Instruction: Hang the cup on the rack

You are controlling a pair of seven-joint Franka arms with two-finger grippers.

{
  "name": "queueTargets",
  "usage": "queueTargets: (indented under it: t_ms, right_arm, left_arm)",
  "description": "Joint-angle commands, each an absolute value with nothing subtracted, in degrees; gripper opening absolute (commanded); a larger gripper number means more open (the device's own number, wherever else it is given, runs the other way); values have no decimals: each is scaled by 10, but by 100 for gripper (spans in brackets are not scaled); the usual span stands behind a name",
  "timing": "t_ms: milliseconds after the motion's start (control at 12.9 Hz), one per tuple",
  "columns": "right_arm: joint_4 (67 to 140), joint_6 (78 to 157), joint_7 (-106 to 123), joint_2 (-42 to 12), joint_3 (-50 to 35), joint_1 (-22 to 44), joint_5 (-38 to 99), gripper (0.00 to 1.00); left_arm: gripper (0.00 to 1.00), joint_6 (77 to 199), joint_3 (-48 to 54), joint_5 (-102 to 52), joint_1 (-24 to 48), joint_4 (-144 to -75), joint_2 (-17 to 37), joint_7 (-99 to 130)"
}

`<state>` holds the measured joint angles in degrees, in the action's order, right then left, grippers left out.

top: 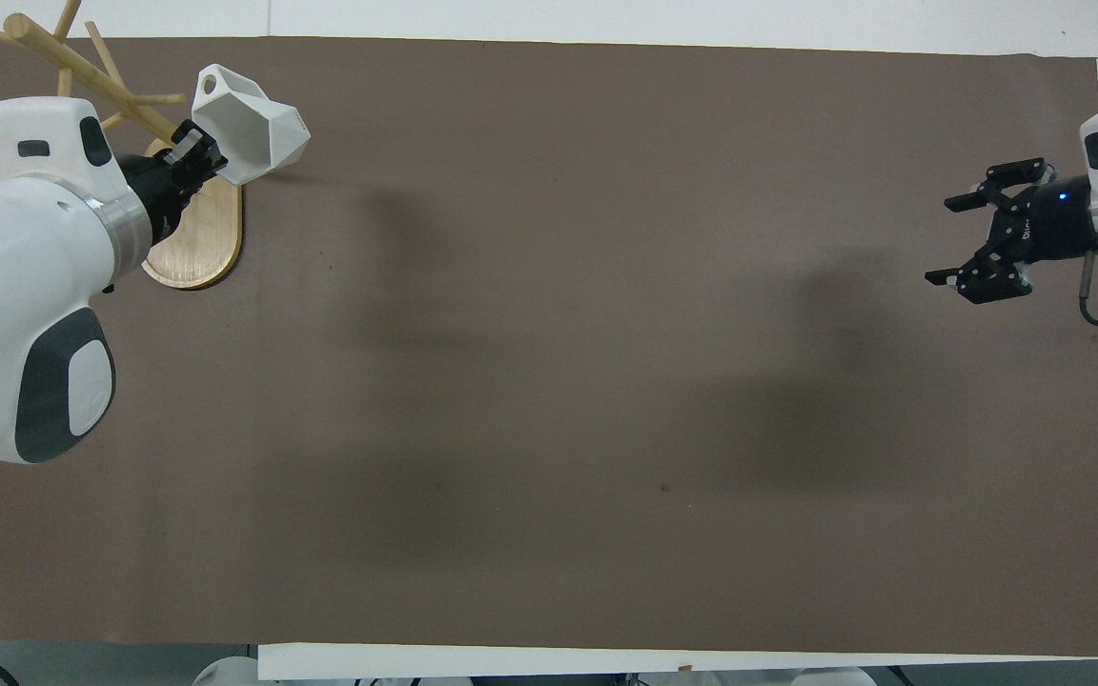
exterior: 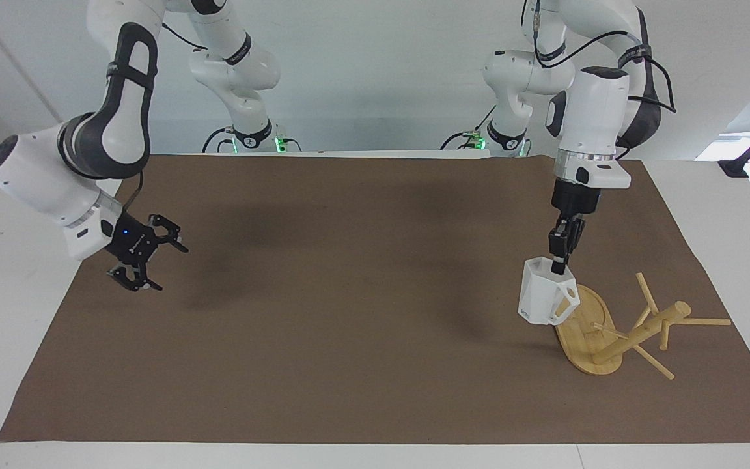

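Now, at the right arm's end of the brown mat (exterior: 349, 293), the right gripper (exterior: 153, 257) hangs in the air over the mat's edge, its fingers spread wide with nothing between them; that arm is drawing back. Toward the left arm's end, the left gripper (exterior: 558, 260) points down at a slant, clenched on the rim of the cup (exterior: 544, 299). That white faceted cup hangs clear of the mat with its pierced handle turned toward the rack (exterior: 603, 332), just over the edge of the oval base. The bamboo rack stands upright on its base, post and pegs rising at the left arm's end.
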<state>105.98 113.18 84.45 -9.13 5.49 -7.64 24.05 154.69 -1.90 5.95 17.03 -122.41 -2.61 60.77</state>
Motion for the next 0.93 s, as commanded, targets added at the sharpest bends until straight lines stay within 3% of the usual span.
queueTargets:
  t_ms: [0, 311, 466, 855]
  right_arm:
    - [1071, 1108, 737, -42, 54, -83, 190, 99]
    - [1054, 995, 465, 29, 56, -48, 64, 99]
    - [996, 923, 349, 25, 55, -33, 32, 99]
    - [963, 835, 44, 34, 72, 0, 7, 99]
  left_arm:
    - [0, 1580, -14, 76, 144, -1249, -25, 600]
    - [0, 1636, -13, 76, 125, -1274, -5, 569]
    - [0, 1642, -13, 76, 118, -1274, -3, 556]
    - [0, 1648, -13, 76, 103, -1265, 15, 531]
